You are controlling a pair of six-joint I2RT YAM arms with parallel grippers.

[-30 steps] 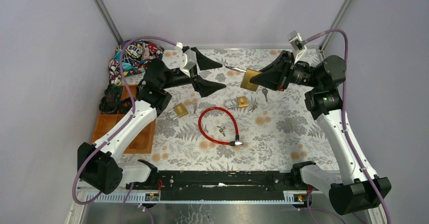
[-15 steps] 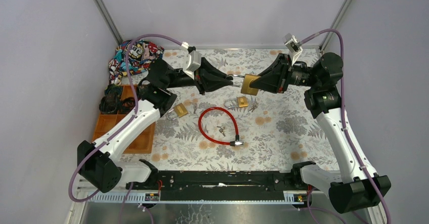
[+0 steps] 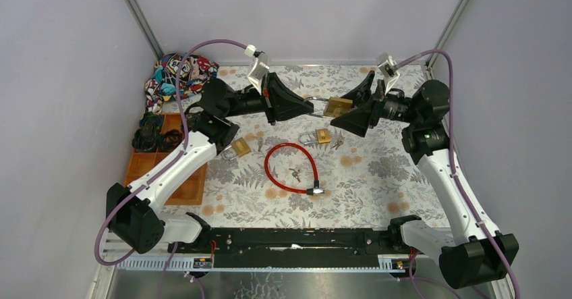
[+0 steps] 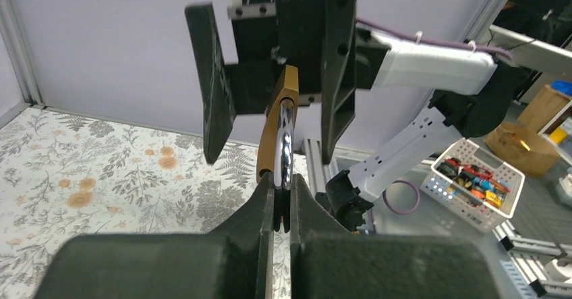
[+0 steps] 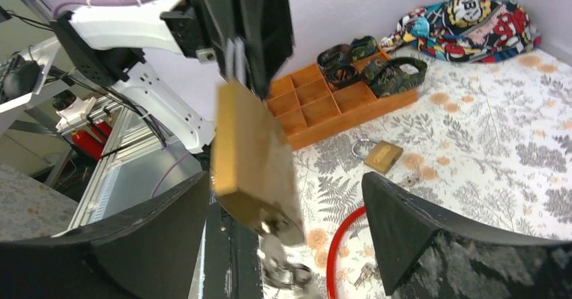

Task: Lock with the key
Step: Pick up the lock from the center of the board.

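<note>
A brass padlock [image 3: 337,105] hangs in the air over the far middle of the table, between my two grippers. My left gripper [image 3: 310,105] is shut on its silver shackle [image 4: 285,137], the brass body [image 4: 272,133] standing just beyond the fingertips. My right gripper [image 3: 352,106] is open, one finger on each side of the lock body [image 5: 251,154], apart from it. A key [image 5: 282,243], blurred, sticks out of the lock's underside with more keys dangling from it.
On the floral table lie two smaller padlocks [image 3: 237,148] [image 3: 317,136], a red cable lock [image 3: 290,171] with keys [image 3: 295,174] inside its loop, and loose keys [image 3: 337,142]. An orange compartment tray [image 3: 177,177] and a colourful cloth [image 3: 177,73] sit at the left.
My left gripper moved in and shut on the padlock's shackle. My right gripper, which held the lock body, has opened and let it go.
</note>
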